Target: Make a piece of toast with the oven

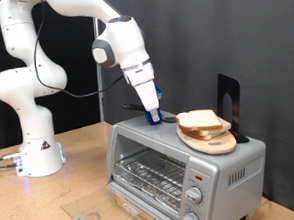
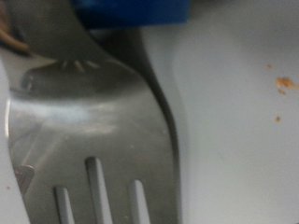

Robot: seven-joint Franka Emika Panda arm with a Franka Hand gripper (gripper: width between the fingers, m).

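Reaching down to the metal tool on the oven roof

Exterior view: the gripper [image 1: 152,114] sits on top of the silver toaster oven [image 1: 181,168], at the metal tool [image 1: 154,117]; whether its fingers are spread or pinching cannot be told; bread slices [image 1: 201,121] lie stacked on a round wooden board [image 1: 211,139] at three o'clock from the gripper, just beside it; the glass door is folded down open, wire rack exposed.

Wrist view: a slotted metal spatula blade [image 2: 89,140] fills the frame, blue gripper finger at twelve o'clock; crumbs [image 2: 282,84] dot the pale surface.
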